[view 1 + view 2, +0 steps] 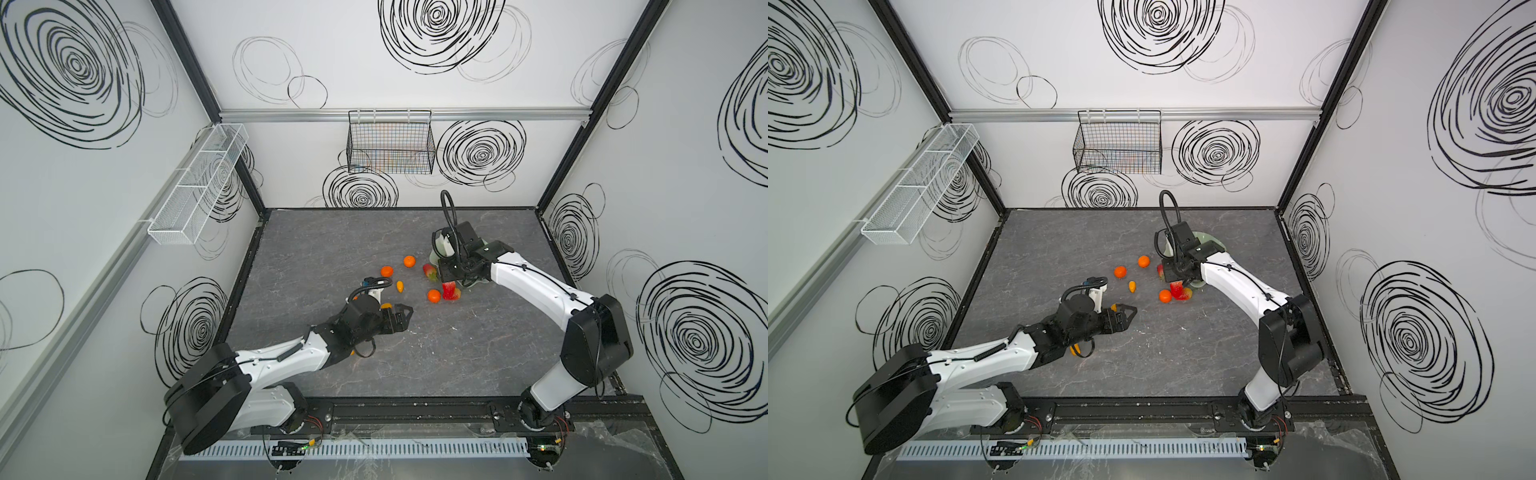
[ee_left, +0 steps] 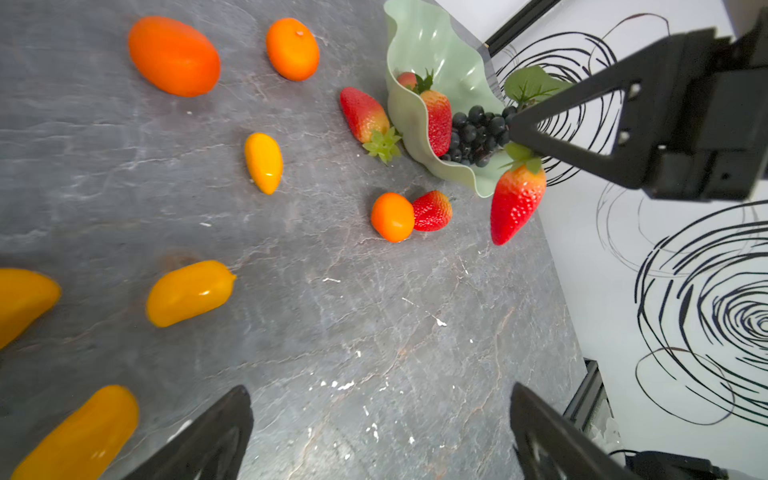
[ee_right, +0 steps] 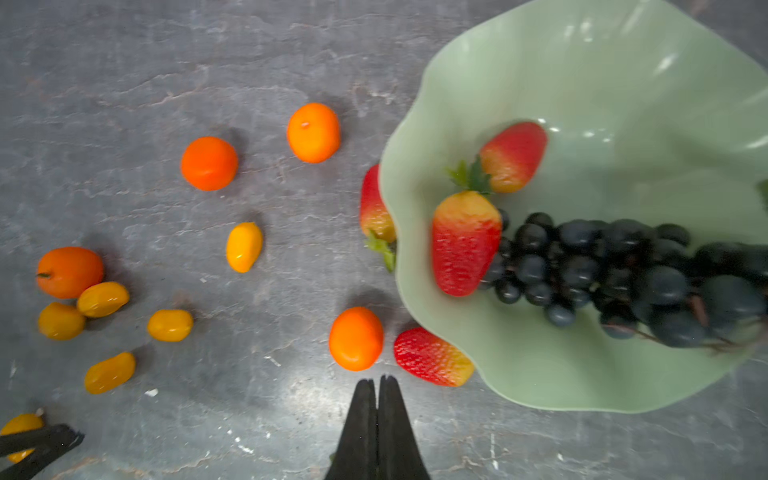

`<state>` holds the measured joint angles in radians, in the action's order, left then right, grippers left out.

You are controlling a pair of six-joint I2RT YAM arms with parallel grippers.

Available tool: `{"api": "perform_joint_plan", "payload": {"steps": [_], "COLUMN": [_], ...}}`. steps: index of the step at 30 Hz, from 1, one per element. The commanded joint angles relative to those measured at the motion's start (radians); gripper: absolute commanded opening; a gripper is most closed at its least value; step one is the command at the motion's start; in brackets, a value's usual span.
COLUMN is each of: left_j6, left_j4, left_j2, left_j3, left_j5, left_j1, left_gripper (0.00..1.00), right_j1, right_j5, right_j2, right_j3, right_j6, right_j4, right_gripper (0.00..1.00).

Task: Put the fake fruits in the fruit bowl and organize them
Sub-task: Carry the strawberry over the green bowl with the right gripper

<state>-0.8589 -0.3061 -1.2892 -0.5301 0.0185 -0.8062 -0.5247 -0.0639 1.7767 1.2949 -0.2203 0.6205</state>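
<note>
Fruit bowl (image 1: 1210,240) holding two strawberries (image 3: 465,245) and grape bunch (image 3: 602,270); tangerines (image 3: 209,163), kumquats (image 3: 244,247) lying loose at its nine o'clock. Right gripper (image 2: 514,128) clenching another strawberry (image 2: 515,203); left gripper (image 2: 380,390) hanging released.

Under the right pincer (image 3: 378,380), hanging from it, one strawberry (image 2: 517,199). Behind and right of that pincer, the fruit bowl (image 3: 623,83), with grape bunch (image 3: 602,270) and two strawberries (image 3: 465,243) inside, a third strawberry (image 3: 374,203) outside against the left rim. Below on the table (image 3: 124,83), a tangerine (image 3: 355,338) touching a loose strawberry (image 3: 432,357) to its right. Farther left, two tangerines (image 3: 313,132) and a kumquat (image 3: 244,247). On the left pincer's (image 2: 380,390) far side, more kumquats (image 2: 189,293).
</note>
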Motion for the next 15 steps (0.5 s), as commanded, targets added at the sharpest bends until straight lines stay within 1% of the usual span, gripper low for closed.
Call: {"api": "perform_joint_plan", "payload": {"steps": [1,7,15], "left_j6": [0.017,0.012,0.009], "left_j4": [-0.112,-0.151,-0.153], "left_j2": [-0.079,-0.217,-0.295], "left_j3": [-0.075,-0.174,-0.247], "left_j5": [-0.007,0.034,0.054], "left_j1": [-0.018,-0.046,-0.048], "left_gripper": [0.99,0.99,0.99], "right_j1": [0.039,0.085,0.092], "right_j5": [-0.073,-0.182,-0.319], "right_j2": [0.003,0.056,0.165], "right_j3": [0.019,0.081,0.170], "right_j6": [0.013,0.023,0.043], "right_j4": [0.012,0.050,0.067], "right_gripper": [0.00,0.00,0.00]}}
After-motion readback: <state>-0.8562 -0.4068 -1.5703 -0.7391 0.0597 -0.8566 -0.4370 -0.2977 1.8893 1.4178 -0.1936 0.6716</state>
